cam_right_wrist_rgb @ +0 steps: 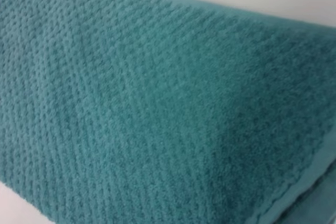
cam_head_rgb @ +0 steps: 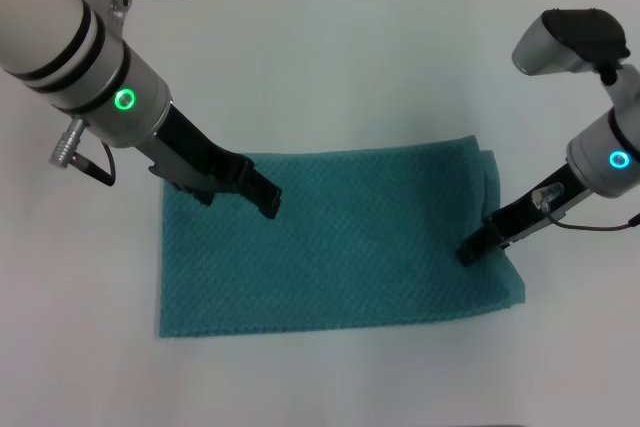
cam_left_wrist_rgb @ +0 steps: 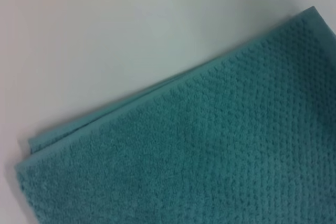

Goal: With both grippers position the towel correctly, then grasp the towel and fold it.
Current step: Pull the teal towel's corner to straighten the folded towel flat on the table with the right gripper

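i see the towel [cam_head_rgb: 340, 242] lying flat mid-table [cam_head_rgb: 350, 57], a second layer peeking out along its edges. my left gripper [cam_head_rgb: 262, 197] is over its far left part, my right gripper [cam_head_rgb: 470, 250] at its right edge; the left claw is open, the right one partly open.

The white counter [cam_head_rgb: 340, 57] lies bare on every side of the teal waffle-weave towel [cam_head_rgb: 340, 247], with the widest open stretch along the far side and a narrower strip along the near edge. The towel lies flat and low, doubled in layers at its right end, so it offers little height to get past. Standing in the way above it are the two arms: the left gripper [cam_head_rgb: 262, 195] slants down over the towel's far left part, and the right gripper [cam_head_rgb: 470, 250] reaches in at the right end. Between them the towel's middle is unobstructed.
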Motion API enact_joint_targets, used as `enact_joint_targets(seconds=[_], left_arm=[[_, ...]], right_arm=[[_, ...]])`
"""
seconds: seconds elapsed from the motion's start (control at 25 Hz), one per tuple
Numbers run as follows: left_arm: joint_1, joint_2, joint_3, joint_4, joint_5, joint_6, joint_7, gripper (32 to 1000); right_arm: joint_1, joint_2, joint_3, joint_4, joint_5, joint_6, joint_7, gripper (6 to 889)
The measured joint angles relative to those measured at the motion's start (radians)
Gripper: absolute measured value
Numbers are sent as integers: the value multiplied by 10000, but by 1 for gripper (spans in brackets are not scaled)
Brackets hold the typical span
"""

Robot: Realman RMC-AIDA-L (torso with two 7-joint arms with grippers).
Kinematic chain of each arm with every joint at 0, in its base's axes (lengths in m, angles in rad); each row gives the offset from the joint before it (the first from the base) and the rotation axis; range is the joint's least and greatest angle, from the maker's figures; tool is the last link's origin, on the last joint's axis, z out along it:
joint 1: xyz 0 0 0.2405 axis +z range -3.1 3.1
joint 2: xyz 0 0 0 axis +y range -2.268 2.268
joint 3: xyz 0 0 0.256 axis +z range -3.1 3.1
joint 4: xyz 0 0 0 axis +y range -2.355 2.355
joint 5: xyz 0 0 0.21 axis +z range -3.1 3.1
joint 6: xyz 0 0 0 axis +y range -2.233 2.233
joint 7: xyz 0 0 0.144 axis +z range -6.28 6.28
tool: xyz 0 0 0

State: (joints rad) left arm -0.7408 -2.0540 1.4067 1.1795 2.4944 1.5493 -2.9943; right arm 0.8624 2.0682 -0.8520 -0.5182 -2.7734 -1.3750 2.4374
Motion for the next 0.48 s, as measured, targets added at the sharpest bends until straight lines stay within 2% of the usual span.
enact_joint_targets(seconds=[0.48], left_arm=[[14,12,-2,-18,4,0,0,869]], right_arm=[[-275,-18,-61,-743,-102,-380,411,719]])
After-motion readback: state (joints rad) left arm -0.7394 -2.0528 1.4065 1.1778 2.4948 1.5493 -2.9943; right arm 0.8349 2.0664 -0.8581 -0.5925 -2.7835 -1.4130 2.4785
